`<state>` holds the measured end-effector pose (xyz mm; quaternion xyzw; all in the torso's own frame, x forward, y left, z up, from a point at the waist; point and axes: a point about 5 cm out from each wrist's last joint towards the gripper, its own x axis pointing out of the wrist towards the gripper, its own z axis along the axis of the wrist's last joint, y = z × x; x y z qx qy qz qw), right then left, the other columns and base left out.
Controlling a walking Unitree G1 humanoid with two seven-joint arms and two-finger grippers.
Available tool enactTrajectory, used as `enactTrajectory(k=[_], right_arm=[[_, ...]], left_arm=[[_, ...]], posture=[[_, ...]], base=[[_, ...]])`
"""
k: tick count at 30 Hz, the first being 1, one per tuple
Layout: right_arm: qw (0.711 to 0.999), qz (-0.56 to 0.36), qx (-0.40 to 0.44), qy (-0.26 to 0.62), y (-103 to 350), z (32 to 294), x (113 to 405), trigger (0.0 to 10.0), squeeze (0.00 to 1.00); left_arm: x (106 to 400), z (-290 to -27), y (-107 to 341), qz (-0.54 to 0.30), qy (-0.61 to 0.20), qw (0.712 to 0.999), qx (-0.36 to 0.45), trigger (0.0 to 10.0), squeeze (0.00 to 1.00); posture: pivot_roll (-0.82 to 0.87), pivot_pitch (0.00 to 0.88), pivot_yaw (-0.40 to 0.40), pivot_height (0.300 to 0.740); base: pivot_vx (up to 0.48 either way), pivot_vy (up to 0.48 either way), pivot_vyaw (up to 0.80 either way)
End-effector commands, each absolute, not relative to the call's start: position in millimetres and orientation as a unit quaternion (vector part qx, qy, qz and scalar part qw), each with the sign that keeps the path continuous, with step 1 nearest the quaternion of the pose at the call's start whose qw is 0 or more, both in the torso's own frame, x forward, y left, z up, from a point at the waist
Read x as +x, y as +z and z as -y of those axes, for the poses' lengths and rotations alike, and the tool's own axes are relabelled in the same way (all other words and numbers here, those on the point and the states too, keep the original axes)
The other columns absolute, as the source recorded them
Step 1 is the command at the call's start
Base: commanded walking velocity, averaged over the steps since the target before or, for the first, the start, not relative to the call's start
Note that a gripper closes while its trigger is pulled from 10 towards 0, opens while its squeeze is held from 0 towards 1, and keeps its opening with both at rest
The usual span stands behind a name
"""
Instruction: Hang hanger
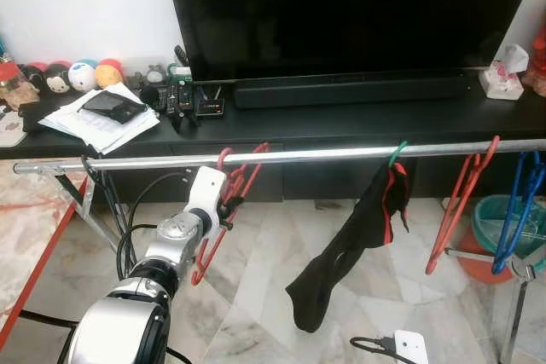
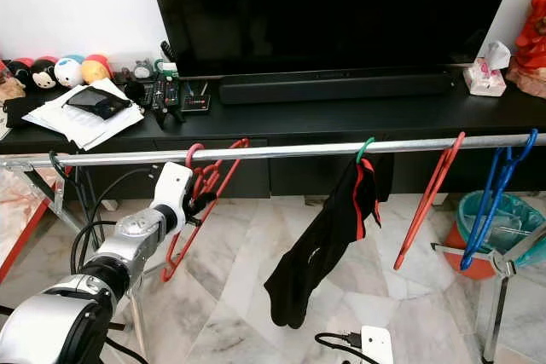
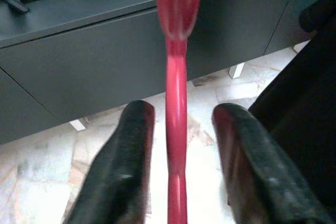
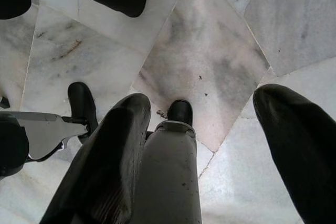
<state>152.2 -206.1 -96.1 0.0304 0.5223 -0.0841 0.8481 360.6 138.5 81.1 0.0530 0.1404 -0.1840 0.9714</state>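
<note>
Since hook of red hanger (image 1: 223,210) is already seated over steel rail (image 1: 324,154), left gripper (image 3: 178,156) is held with fingers parted, shaft between them untouched. Right gripper (image 4: 210,145) hung idle over floor, spread wide.

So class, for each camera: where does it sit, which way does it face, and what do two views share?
Left eye: on the head, facing down at the rail; left arm shows.
Right eye: beside it, same scene.
Left wrist: looks along the open left pincer around the red hanger.
Right wrist: faces the floor; right pincer open.
Shared: the hanger.
</note>
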Motion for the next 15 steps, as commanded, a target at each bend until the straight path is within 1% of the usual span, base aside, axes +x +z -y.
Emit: enactTrajectory(k=[1,6,9,13,14,15], right_arm=[[0.849,-0.520,0.036,-0.084,-96,204,154,10.0,0.00],[0.849,-0.520,0.036,-0.084,-95,204,155,10.0,0.00],[0.849,-0.520,0.035,-0.084,-95,204,155,10.0,0.00],[0.850,-0.519,0.034,-0.084,-95,205,156,10.0,0.00],[0.850,-0.519,0.034,-0.084,-95,205,156,10.0,0.00],[0.850,-0.519,0.036,-0.085,-95,206,156,10.0,0.00]], left_arm=[[358,-148,82,-0.126,-0.182,0.974,0.042,10.0,1.00],[355,-159,85,-0.105,-0.184,0.977,0.030,10.0,1.00],[348,-172,85,-0.092,-0.185,0.978,0.026,10.0,1.00],[329,-193,89,-0.070,-0.186,0.980,0.017,10.0,1.00],[329,-193,89,-0.070,-0.186,0.980,0.017,10.0,1.00],[317,-201,92,-0.056,-0.186,0.981,0.006,10.0,1.00]], posture=[[0.09,0.000,0.072,0.732],[0.09,0.000,0.071,0.732],[0.09,0.000,0.070,0.732],[0.11,0.000,0.064,0.732],[0.11,0.000,0.064,0.732],[0.12,0.000,0.062,0.732]], base=[[0.000,0.000,0.00],[0.000,0.000,0.00],[0.000,0.000,0.00],[0.000,0.000,0.00],[0.000,0.000,0.00],[0.000,0.000,0.00]])
